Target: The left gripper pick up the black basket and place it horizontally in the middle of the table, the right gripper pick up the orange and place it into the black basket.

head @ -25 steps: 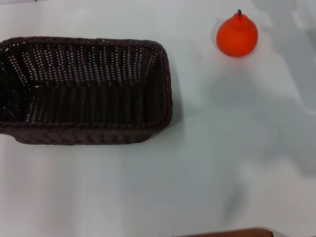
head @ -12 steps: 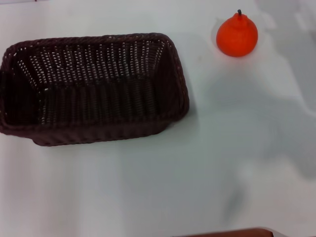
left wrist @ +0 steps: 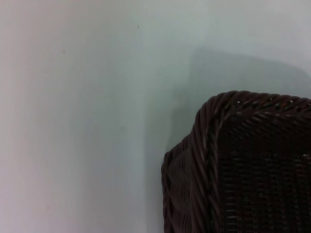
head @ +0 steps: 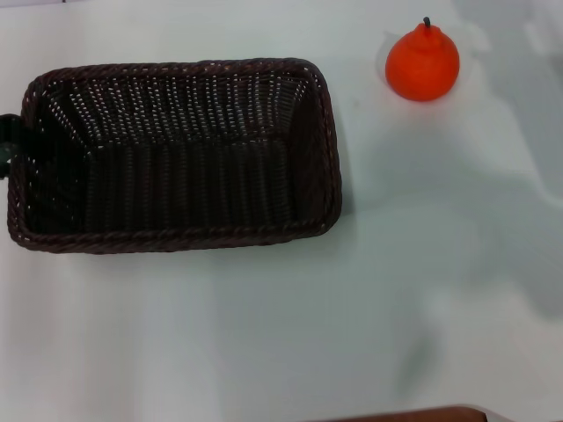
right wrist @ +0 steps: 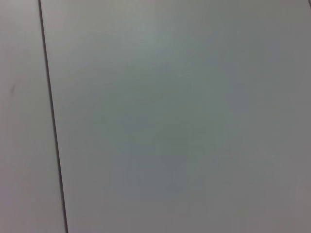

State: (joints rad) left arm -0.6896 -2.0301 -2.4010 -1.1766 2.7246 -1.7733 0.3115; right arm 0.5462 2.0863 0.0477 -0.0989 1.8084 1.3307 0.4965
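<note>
Left claw (head: 7,145) barely showing at black basket (head: 176,158) left end, grip state unclear; basket sliding rightward toward tabletop (head: 290,325) centre, now squaring up horizontally; orange (head: 422,63) sitting untouched; right claw out of view.

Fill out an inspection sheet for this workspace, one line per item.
Surface: white table, bare around the things.
Job's things: black basket flat, long side across, empty; orange upright beyond its right end, apart from it.
Clutter: nothing seen.
Grippers: left gripper only a dark sliver at the basket's left end; right gripper not in view.
Cables: nothing seen.
Surroundings: brown edge at the near side; thin dark seam in the right wrist view.
</note>
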